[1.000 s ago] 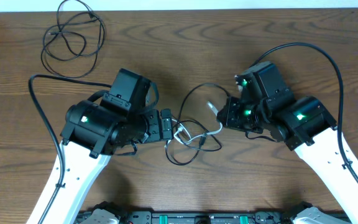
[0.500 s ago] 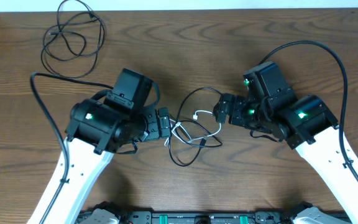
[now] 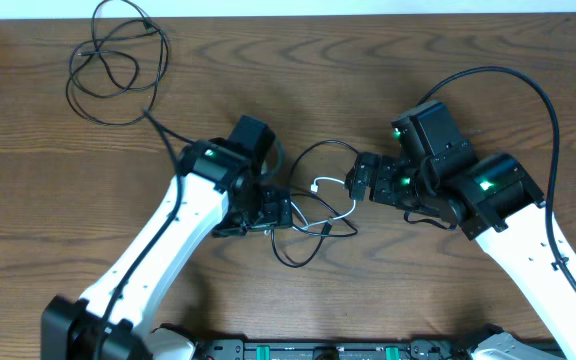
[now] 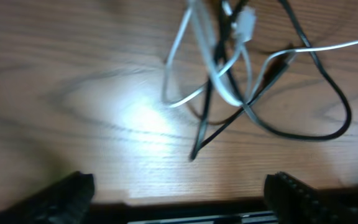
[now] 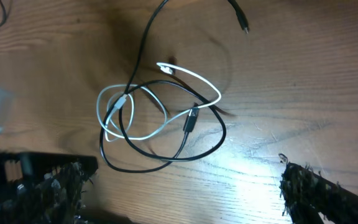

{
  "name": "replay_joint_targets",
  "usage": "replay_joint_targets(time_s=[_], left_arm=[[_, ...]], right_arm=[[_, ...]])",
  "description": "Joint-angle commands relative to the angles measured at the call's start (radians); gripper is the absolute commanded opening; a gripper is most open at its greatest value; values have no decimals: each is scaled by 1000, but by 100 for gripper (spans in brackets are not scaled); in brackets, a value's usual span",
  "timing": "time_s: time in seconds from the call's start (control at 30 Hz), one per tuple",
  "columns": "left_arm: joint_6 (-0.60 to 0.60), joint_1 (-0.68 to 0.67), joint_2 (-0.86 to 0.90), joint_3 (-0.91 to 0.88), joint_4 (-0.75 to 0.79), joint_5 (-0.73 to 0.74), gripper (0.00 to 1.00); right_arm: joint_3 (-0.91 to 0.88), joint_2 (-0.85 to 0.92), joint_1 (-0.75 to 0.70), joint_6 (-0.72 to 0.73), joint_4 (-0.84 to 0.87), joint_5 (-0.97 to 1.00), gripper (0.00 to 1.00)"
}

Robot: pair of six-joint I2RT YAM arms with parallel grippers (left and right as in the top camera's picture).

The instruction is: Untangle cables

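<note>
While white cable [image 5: 194,79] lies tangled w/ black cable [image 4: 321,137] on table [image 3: 418,60], L fingers [image 4: 67,190] spread, R fingers [image 5: 316,186] spread

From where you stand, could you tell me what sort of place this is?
Probably a robotics lab bench: two white robot arms reach over a wooden table, with thin tangled cables between them.

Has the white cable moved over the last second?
Yes. The white cable's plug end shifted image-left, away from the right pincer, toward the side of the unmoved coiled black cable.
</note>
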Motion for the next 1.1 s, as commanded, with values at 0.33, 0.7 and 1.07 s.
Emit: replay_joint_targets(time_s=[0.33, 0.7, 1.07], left_arm=[[45, -2, 149, -5, 8, 66, 44], [45, -2, 147, -5, 9, 66, 27], [45, -2, 151, -5, 42, 66, 37]], right_arm=[[6, 1, -3, -13, -22, 16, 99], [6, 1, -3, -13, -23, 16, 99], [6, 1, -3, -14, -38, 16, 99]])
